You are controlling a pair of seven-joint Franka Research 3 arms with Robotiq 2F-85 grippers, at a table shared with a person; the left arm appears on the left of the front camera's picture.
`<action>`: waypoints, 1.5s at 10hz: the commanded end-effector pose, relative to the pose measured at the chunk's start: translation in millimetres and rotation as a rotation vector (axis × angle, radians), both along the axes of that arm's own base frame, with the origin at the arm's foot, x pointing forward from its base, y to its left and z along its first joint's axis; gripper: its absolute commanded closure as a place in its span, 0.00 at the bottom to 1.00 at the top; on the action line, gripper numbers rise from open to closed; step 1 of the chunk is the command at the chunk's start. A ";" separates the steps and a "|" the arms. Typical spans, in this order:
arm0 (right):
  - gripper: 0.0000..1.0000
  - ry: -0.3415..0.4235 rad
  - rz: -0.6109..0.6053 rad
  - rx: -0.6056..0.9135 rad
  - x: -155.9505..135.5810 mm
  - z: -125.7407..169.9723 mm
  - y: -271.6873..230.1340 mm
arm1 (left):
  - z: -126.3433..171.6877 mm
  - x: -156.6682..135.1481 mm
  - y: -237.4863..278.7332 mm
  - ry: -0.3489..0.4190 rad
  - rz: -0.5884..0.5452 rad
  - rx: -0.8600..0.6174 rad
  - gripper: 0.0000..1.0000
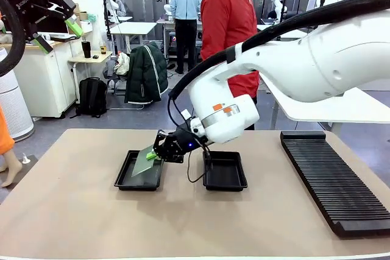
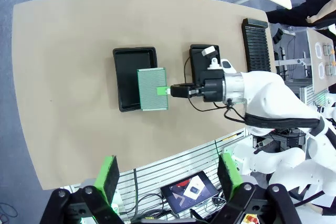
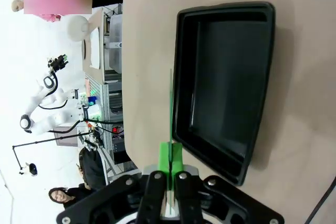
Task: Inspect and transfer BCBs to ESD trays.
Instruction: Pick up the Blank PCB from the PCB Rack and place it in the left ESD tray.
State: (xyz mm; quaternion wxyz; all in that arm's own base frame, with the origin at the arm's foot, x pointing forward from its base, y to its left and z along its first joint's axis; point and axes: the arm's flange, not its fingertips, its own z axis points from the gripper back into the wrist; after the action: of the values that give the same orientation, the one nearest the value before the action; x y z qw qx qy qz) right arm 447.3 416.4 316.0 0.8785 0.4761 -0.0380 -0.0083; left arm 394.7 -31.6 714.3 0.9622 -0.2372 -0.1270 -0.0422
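Two black ESD trays sit side by side mid-table, the left tray [image 1: 126,176] [image 2: 126,74] and the right tray [image 1: 225,172] [image 2: 198,60]. My right gripper [image 1: 152,155] [image 2: 167,91] [image 3: 170,157] is shut on one edge of a green BCB [image 1: 144,163] [image 2: 152,88]. It holds the board tilted over the left tray's right side. In the right wrist view the BCB [image 3: 170,103] shows edge-on beside that tray [image 3: 226,77], whose floor is bare. My left gripper [image 1: 58,31] [image 2: 169,177] hangs high at the left, open, with nothing between its fingers.
A long black ribbed rack [image 1: 335,181] [image 2: 256,43] lies along the table's right side. A person in a red jacket [image 1: 228,22] stands at the far edge behind the trays. The right arm's cable loops down between the trays.
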 end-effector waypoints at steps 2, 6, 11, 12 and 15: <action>0.98 -0.037 -0.022 -0.014 13.3 -18.5 21.1 | -0.2 0.1 1.6 0.000 0.002 -0.003 0.00; 0.98 -0.006 -0.031 -0.052 23.3 -35.5 34.9 | -0.2 0.1 1.6 0.000 0.002 -0.003 0.00; 0.98 0.004 -0.014 -0.056 20.8 -48.3 30.9 | -0.2 0.1 1.6 0.000 0.002 -0.003 0.00; 0.98 0.004 -0.014 -0.056 20.8 -48.3 30.9 | -0.2 0.1 1.6 0.000 0.002 -0.003 0.00; 0.98 0.004 -0.014 -0.056 20.8 -48.3 30.9 | -0.2 0.1 1.6 0.000 0.002 -0.003 0.00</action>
State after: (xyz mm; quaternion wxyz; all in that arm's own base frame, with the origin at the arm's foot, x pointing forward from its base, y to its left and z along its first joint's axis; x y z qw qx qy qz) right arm 469.1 448.7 265.4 0.8947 0.4447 -0.0387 -0.0158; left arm 394.7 -31.5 714.3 0.9622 -0.2372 -0.1270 -0.0421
